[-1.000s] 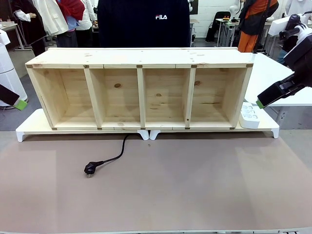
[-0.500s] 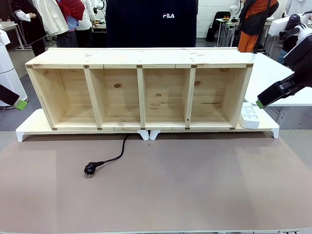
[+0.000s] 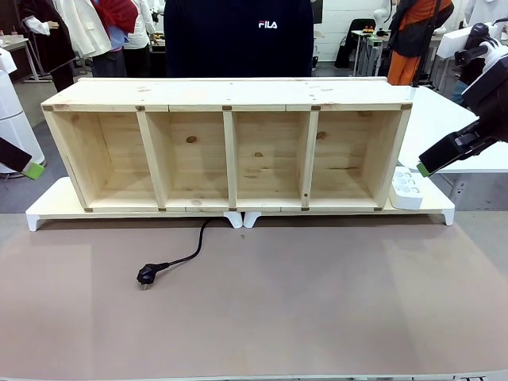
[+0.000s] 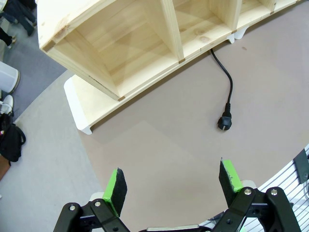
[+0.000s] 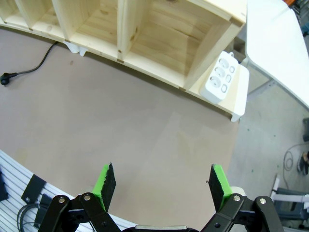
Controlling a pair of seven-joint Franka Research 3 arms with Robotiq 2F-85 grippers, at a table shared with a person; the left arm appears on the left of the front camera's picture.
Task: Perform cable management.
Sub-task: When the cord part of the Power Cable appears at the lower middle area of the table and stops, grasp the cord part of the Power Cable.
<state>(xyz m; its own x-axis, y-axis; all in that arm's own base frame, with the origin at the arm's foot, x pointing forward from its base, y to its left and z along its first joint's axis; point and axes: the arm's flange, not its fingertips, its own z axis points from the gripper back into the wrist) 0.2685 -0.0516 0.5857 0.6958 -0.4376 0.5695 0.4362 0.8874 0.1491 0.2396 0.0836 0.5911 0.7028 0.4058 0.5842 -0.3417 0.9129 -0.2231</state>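
1. The cable (image 3: 193, 252) lies loose on the bench (image 3: 333, 317). It comes out from under the wooden shelf (image 3: 230, 143) near its middle, then curves toward the robot's side and to the robot's left.
2. The plug (image 3: 148, 275) is the free end. It rests flat on the bench, left of centre and apart from the shelf base.
3. Long axis of the visible run is a diagonal from the shelf's front edge down to the plug, with one bend partway.
4. Left tool (image 4: 173, 186) has its jaws wide with nothing between the pads. It hangs high off the bench's left end. In its wrist view the plug sits ahead and off to one side.
5. Right tool (image 5: 161, 186) also has its jaws wide and holds nothing. It hangs over the right end, near the white power strip (image 5: 221, 79). The cable is far across in its wrist view.
6. Judgement: the left arm is nearer the plug, so the pick likely falls to it. It would need to come down and inward, with the jaws set across the cord's line.
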